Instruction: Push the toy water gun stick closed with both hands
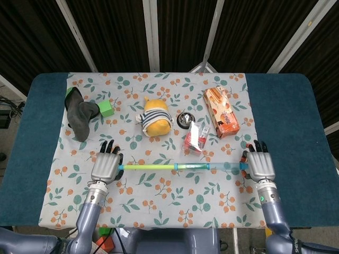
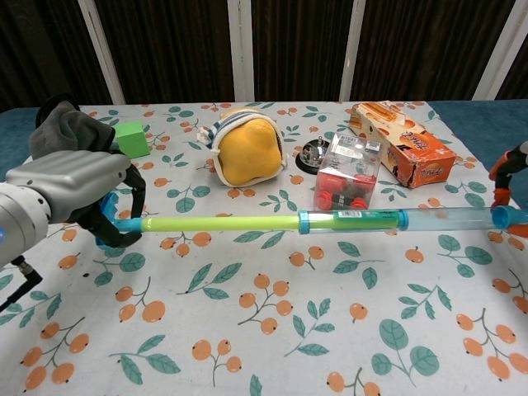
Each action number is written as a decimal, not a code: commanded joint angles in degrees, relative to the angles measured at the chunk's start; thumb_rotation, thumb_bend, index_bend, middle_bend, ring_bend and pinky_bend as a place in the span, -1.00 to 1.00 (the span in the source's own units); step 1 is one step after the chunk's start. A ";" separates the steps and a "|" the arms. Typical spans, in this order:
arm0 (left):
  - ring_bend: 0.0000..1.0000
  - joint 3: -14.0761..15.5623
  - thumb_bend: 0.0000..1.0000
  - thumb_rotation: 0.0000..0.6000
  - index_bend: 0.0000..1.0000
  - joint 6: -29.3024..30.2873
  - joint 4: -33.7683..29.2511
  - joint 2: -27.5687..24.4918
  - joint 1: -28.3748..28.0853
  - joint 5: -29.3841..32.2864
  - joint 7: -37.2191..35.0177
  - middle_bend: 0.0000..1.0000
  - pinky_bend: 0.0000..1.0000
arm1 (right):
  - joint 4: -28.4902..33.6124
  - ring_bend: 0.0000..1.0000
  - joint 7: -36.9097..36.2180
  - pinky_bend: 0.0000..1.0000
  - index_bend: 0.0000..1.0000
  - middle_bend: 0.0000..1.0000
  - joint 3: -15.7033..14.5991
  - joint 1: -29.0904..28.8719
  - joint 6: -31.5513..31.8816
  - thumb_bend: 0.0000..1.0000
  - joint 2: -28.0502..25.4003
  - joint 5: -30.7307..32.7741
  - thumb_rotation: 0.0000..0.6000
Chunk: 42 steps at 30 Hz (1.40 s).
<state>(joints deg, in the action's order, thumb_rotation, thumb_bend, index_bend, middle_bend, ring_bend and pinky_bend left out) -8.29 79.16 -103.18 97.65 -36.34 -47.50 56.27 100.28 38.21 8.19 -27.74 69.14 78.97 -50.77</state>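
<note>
I'm holding the water gun [image 1: 183, 167] between both hands, crosswise a little above the floral cloth [image 1: 159, 201] just nearer to me than the clear toy box [image 1: 195, 137]. My left hand [image 1: 106, 166] is cupping the green rod's end, fingers curled round the blue handle in the chest view. My right hand [image 1: 260, 165] is sitting at the clear barrel's far end; its fingers are pointing away from me, and I cannot tell whether they are gripping the tip or only pressing against it. In the chest view only an orange-and-black edge of it is showing at the frame's border. The green rod is sitting partly inside the barrel, with a blue ring where they meet.

Beyond the gun, the toy box is standing with red pieces inside; its label is too small to read. Left of it, the yellow striped plush [image 1: 156, 120] is lying. Between plush and box, slightly farther, a small metal round thing [image 1: 185, 119] is resting. Right of the box, an orange carton [image 1: 221, 111] is lying flat, print unreadable. Far left of the plush, a green cube [image 1: 107, 108] is touching a dark grey cloth [image 1: 78, 114].
</note>
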 commanded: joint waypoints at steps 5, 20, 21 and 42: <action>-1.00 -0.59 0.08 1.00 0.20 0.29 -0.24 0.90 -0.58 0.46 0.44 -0.57 -0.93 | 3.21 -1.00 3.33 -1.00 0.26 -0.55 -0.07 -1.35 1.65 -0.36 1.69 0.28 1.00; -1.00 -2.20 0.08 1.00 0.20 1.19 0.07 5.27 -2.45 1.39 1.55 -0.57 -0.92 | 7.50 -1.00 5.96 -1.00 0.26 -0.55 -0.75 -2.17 3.97 -0.36 2.32 -0.19 1.00; -1.00 -2.27 0.08 1.00 0.20 1.31 0.04 5.54 -2.53 1.37 1.58 -0.57 -0.92 | 7.62 -1.00 6.03 -1.00 0.26 -0.55 -0.82 -2.21 4.00 -0.36 2.33 -0.22 1.00; -1.00 -2.92 0.06 1.00 0.17 2.90 0.00 9.52 -3.30 2.27 1.56 -0.58 -0.93 | 7.89 -1.00 4.59 -1.00 0.26 -0.55 -1.91 -2.15 4.20 -0.36 2.29 -0.66 1.00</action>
<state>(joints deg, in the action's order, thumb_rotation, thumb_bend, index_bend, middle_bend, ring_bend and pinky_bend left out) -11.15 81.99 -103.26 107.05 -39.65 -45.30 57.91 108.21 42.99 6.32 -29.94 73.40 81.33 -51.41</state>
